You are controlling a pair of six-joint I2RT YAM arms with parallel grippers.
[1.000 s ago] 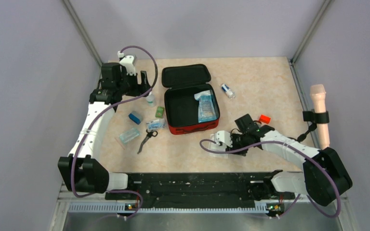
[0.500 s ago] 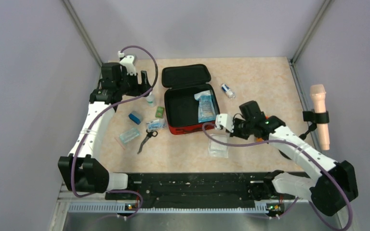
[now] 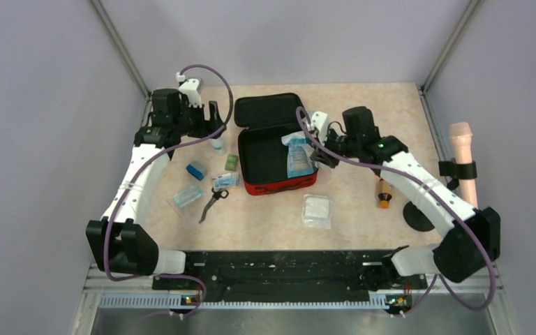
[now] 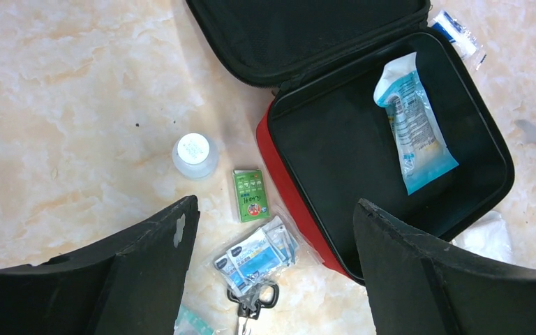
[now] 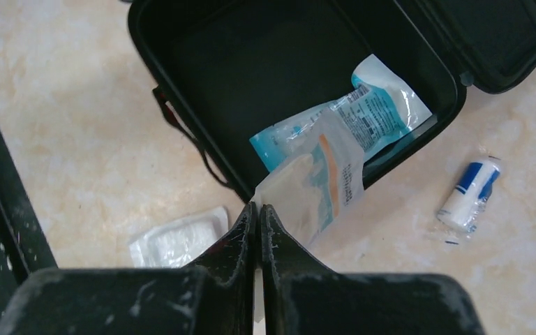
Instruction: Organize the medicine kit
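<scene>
the medicine kit (image 3: 279, 188) lies open on the desk (image 3: 391, 105) between the two tools, its lid (image 3: 271, 109) laid back flat beyond the base. the base is lined in black and holds one blue and white packet (image 5: 377, 105), which rests along the wall nearest the right tool (image 5: 257, 209).

that tool is clenched on the corner of a clear pouch (image 5: 321, 181) with an orange strip. the pouch sticks out ahead of its tips and overlaps the kit's rim and the packet's end. whether it touches them, i cannot tell. to the right of the tips a small blue and white roll (image 5: 471, 185) in a wrapper lies on the desk outside the kit. to the left of the fingers, just beside them, lies a flat gauze pack (image 5: 178, 237). behind this tool, beside its forearm, an orange-capped tube (image 3: 384, 194) lies on the desk.

the left tool (image 4: 276, 209) is released, its fingers spread wide above the desk by the kit's red side wall. the base lies ahead of it and to its right. between its fingers, all outside the kit, are a small green box (image 4: 251, 195), a bag of blue blister packs (image 4: 258, 255) and the handles of scissors (image 4: 251, 303). a white-capped bottle (image 4: 194, 153) stands upright ahead of its left finger. behind this tool a small blue box (image 3: 195, 170) and a clear packet (image 3: 187, 197) lie on the desk.
</scene>
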